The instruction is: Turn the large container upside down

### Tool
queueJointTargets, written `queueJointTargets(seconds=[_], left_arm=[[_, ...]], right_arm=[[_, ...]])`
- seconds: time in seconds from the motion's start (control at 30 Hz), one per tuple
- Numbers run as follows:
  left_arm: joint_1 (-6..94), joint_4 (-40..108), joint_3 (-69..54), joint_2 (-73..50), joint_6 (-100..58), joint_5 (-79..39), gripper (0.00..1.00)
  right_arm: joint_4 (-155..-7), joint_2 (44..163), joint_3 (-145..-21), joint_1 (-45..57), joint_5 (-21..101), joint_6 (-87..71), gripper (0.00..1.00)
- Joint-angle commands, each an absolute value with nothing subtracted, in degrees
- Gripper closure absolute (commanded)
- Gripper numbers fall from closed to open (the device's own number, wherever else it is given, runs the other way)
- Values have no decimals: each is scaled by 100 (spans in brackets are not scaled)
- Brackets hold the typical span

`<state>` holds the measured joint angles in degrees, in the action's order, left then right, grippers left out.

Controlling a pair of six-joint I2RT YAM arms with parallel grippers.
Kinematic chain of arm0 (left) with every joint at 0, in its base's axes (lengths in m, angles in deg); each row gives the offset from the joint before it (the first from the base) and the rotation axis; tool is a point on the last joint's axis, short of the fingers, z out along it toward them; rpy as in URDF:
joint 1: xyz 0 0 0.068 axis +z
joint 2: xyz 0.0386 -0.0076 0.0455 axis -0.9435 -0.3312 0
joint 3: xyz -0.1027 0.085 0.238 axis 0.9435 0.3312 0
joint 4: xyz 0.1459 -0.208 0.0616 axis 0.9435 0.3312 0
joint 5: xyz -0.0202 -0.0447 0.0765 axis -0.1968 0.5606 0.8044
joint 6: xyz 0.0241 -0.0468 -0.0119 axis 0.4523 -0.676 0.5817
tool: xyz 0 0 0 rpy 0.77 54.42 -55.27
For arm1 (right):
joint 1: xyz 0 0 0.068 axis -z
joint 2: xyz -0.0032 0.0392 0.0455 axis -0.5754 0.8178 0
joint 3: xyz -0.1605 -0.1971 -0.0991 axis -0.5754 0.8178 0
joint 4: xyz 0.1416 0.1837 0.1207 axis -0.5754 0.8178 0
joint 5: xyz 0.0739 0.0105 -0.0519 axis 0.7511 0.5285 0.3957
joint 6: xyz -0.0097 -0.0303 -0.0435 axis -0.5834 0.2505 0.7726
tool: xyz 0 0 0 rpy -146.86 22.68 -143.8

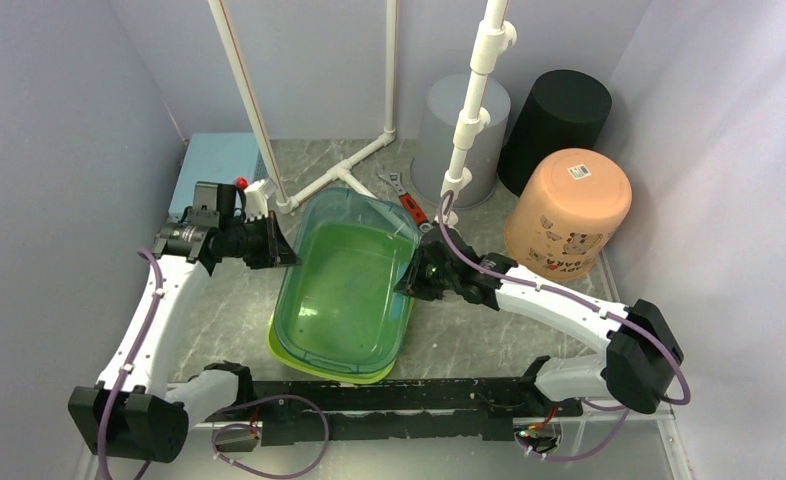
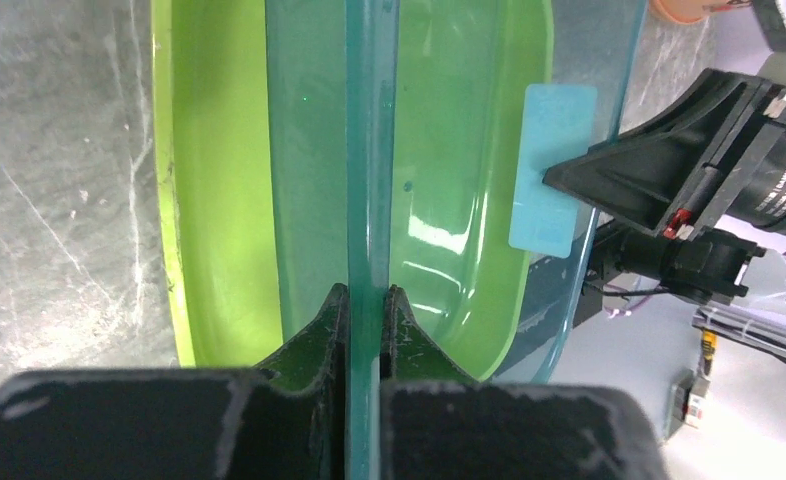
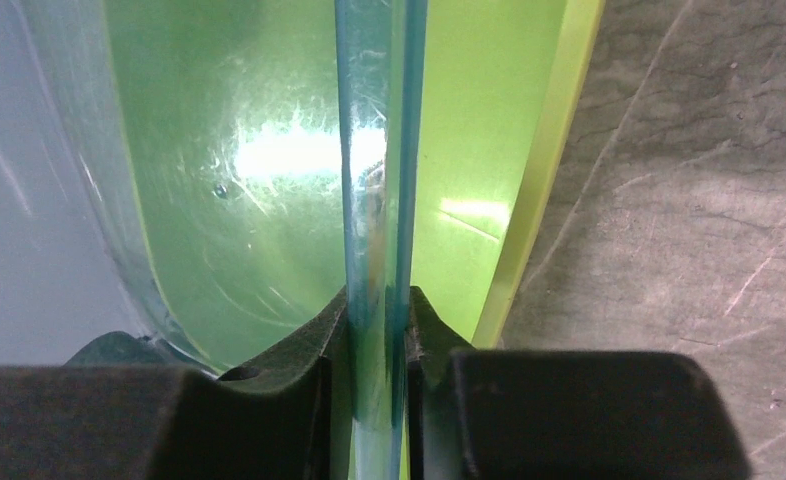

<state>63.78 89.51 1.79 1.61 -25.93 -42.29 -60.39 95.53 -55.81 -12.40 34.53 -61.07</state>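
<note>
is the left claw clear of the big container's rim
No, the left claw is pinched shut on the large container at its blue rim in its wrist view.

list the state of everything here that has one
translucent teal plastic container, open side up, not flipped
left gripper, jaws shut on container rim
right gripper, jaws opening around opposite rim
peach plastic bucket, upside down
black plastic bucket, upside down
grey plastic bucket, upside down

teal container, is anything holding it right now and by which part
The left arm holds it: the left gripper is shut on the teal container's left rim, the right gripper is opening around its right rim.
</note>
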Motion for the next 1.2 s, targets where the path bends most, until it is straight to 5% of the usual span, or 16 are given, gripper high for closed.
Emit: queueJointTargets(seconds=[0.0, 0.07, 0.33, 0.6, 1.17], left_arm=[[6177, 8697, -207, 559, -2656, -4138, 97], [6178, 8731, -287, 696, -2679, -3786, 97], [6178, 8993, -861, 806, -2518, -3080, 97], [6178, 9203, -1118, 824, -2498, -2546, 97], [6178, 9711, -2248, 900, -2417, -1475, 97]], right_arm=[[-6664, 9413, -6032, -1532, 3972, -5910, 68], [-6707, 9317, -5926, -1531, 3942, -6017, 56], [-6842, 8980, -5740, -1524, 3905, -6141, 34], [-6883, 8855, -5703, -1528, 3949, -6120, 25], [-6830, 8772, -5581, -1530, 3800, -6148, 21]])
